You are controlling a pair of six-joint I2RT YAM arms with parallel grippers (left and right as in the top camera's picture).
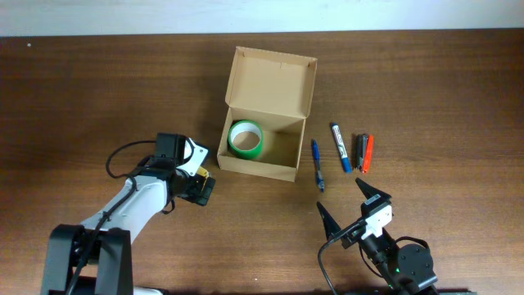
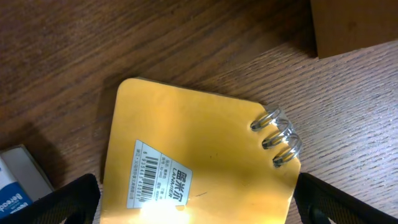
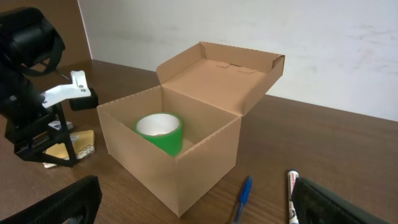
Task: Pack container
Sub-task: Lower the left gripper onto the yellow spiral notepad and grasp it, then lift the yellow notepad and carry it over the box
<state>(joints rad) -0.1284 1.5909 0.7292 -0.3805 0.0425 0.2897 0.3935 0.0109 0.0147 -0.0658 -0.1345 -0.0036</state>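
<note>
The container (image 1: 288,86), a tan cardboard box, stands mid-table with its flap lid tilted open at the back. A green tape roll (image 1: 246,139) lies inside it, also visible in the right wrist view as the tape roll (image 3: 161,134) in the box (image 3: 205,155). My left gripper (image 1: 199,184) is open just left of the box, over a yellow spiral notepad (image 2: 205,143). Its fingers (image 2: 68,202) stand either side of the pad. My right gripper (image 1: 342,197) is open in front of the box, holding nothing.
Right of the box lie a blue pen (image 1: 317,164), a blue-capped marker (image 1: 340,147) and a black and red stapler (image 1: 368,153). A white and blue item (image 2: 18,180) sits beside the notepad. The box corner (image 2: 354,25) is close by the left gripper.
</note>
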